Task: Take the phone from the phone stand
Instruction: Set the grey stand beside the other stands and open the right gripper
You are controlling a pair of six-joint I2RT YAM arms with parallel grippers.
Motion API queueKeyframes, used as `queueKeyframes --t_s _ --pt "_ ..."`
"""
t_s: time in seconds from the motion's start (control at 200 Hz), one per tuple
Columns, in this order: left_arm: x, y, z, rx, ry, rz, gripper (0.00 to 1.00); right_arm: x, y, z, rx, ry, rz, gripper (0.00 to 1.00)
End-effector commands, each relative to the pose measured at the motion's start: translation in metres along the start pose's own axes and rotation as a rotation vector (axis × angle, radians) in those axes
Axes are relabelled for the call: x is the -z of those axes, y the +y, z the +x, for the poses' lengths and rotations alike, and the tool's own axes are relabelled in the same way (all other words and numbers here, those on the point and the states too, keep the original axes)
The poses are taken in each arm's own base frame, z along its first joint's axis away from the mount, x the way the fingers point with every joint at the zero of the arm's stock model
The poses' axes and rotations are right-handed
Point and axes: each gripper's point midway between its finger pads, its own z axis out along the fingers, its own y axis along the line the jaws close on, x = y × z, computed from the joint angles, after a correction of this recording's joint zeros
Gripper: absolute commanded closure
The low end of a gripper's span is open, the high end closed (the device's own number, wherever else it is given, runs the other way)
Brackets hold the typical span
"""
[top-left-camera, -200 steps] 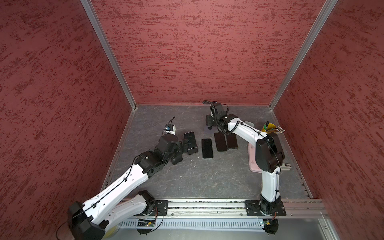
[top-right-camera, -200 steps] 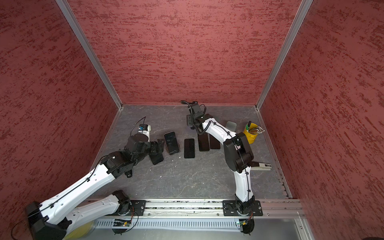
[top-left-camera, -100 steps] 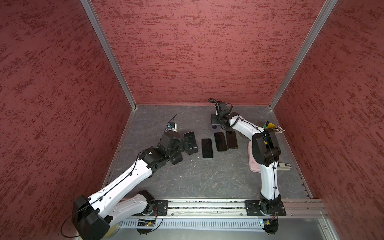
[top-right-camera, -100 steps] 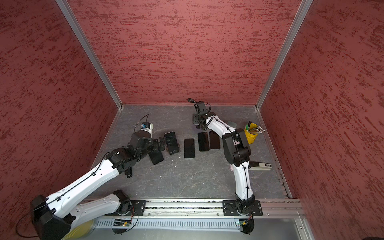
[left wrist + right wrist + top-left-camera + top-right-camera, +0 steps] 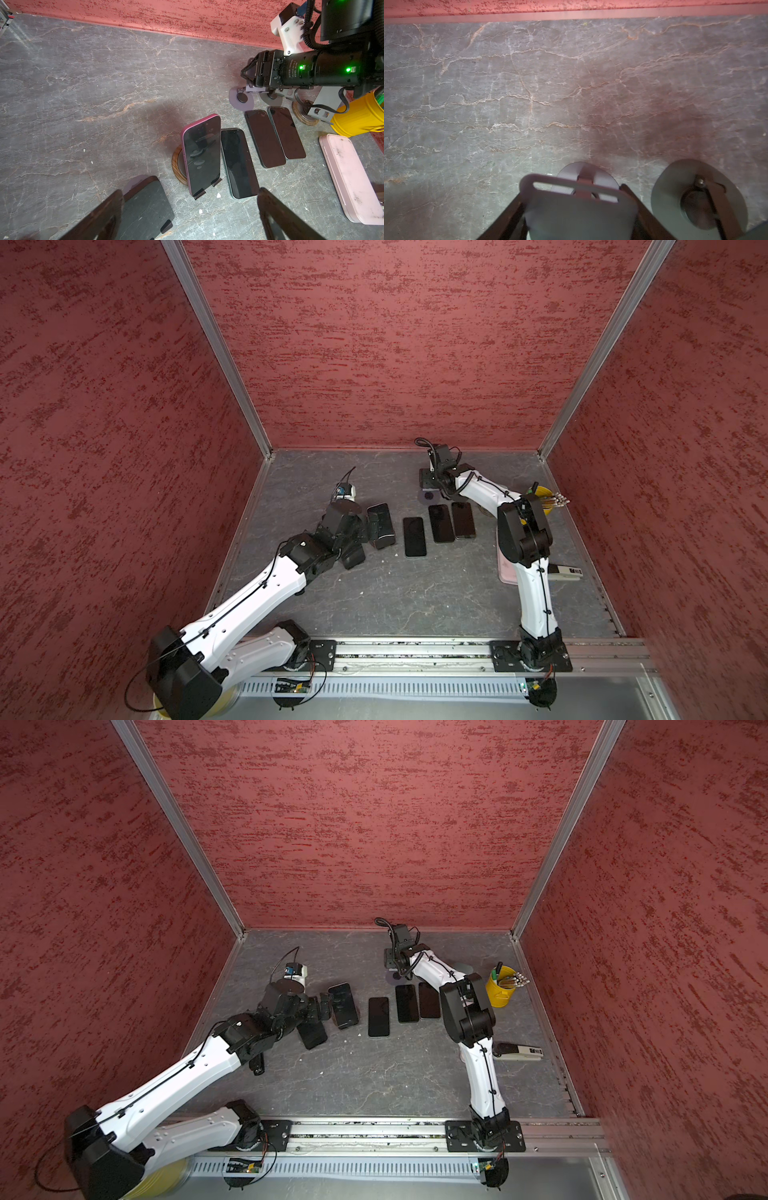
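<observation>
Left arm closing on the propped phone; nothing lifted yet.

Over the last second the left arm has edged only slightly further in. The left gripper (image 5: 190,190), jaws spread wide and empty, now faces the pink-edged phone (image 5: 201,155). That phone sits on its wood-ringed stand (image 5: 176,166), just beside a row of flat phones (image 5: 440,522). We read this as approach only, with the grasp yet to come. The phone's long axis runs from the front rail toward the back wall, tipped back. Its top edge is highest, its screen faces up and toward the arm bases, and its bottom edge rests in the stand's lips. The right gripper (image 5: 572,193) has moved down and sideways. Its fingers flank a lavender stand (image 5: 579,216), and we cannot tell whether they clamp it or have let go.
</observation>
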Motion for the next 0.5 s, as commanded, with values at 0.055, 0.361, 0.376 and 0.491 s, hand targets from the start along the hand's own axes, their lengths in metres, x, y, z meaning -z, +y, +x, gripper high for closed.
queueKeyframes --t_s 0.055,0.361,0.376,0.491 --pt "0.001 -0.007 -0.013 0.014 -0.018 0.023 0.00 0.001 0.002 -0.010 0.005 -0.011 -0.010 0.30" --pt "0.000 -0.009 -0.012 0.020 -0.009 0.027 0.00 0.012 0.006 -0.019 0.004 -0.028 -0.029 0.16" --pt "0.000 -0.009 -0.012 0.020 -0.008 0.027 0.00 0.013 0.006 -0.020 0.003 -0.031 -0.030 0.15" --pt "0.001 -0.008 -0.011 0.026 -0.002 0.025 0.00 0.023 0.008 -0.025 0.001 -0.050 -0.040 0.01"
